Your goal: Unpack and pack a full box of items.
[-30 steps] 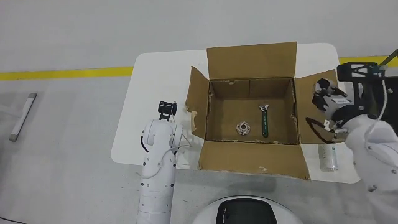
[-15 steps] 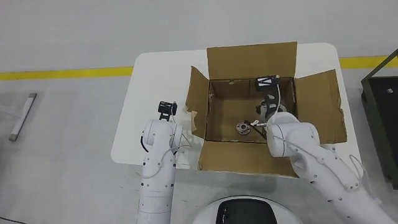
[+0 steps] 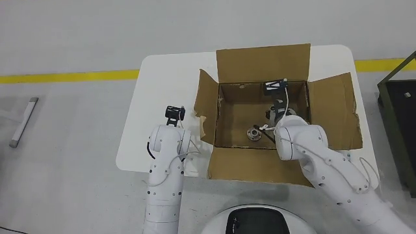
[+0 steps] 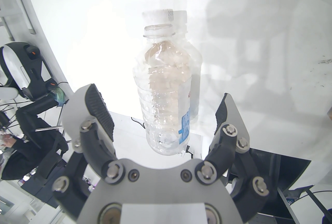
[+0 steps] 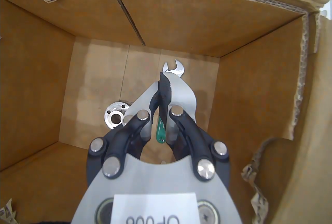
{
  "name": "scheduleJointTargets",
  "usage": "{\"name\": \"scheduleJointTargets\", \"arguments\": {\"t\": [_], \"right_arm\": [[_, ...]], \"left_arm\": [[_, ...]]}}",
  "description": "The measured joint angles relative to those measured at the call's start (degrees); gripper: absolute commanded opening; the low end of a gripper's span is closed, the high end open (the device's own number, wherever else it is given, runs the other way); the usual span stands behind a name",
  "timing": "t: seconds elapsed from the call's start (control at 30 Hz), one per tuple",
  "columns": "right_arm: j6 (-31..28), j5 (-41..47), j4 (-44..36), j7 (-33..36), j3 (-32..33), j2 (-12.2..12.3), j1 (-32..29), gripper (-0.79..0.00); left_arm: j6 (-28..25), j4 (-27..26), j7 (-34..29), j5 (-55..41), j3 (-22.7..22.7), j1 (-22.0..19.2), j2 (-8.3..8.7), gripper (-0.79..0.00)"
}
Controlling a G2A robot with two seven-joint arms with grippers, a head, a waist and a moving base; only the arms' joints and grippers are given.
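The right gripper (image 5: pixel 163 81), clenched on nothing, hung inside the box (image 5: pixel 233 35) over the wrench (image 5: pixel 173 68), near the flange (image 5: pixel 115 116). The left gripper (image 4: pixel 159 95) was released over a bottle (image 4: pixel 162 61) on the worktop (image 4: pixel 259 27). Unpacking looked nearly done, with 2 items to lift out before repacking.

Clear bottle (image 4: pixel 166 95), white cap, lies on the white worktop (image 4: pixel 259 27). Fingers (image 4: pixel 99 110) of the left hand (image 4: pixel 159 95) spread either side of it, not touching.
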Motion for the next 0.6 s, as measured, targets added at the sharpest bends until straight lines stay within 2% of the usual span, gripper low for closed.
{"name": "scheduleJointTargets", "arguments": {"t": [0.1, 0.4, 0.5, 0.6], "right_arm": [[-4.1, -0.9, 1.1, -0.5, 0.5, 0.0, 0.3, -0.785], [-5.0, -4.6, 7.3, 14.9, -2.2, -1.6, 7.2, -0.785], [-5.9, -5.0, 10.1, 18.0, -3.4, -2.4, 9.5, -0.650], [-6.4, -5.0, 12.9, 18.4, -3.5, -3.3, 10.5, -0.582]], "left_arm": [[0.0, 0.0, 0.0, 0.0, 0.0, 0.0, 0.00, 0.000], [0.0, 0.0, 0.0, 0.0, 0.0, 0.0, 0.00, 0.000], [0.0, 0.0, 0.0, 0.0, 0.0, 0.0, 0.00, 0.000], [0.0, 0.0, 0.0, 0.0, 0.0, 0.0, 0.00, 0.000]]}}
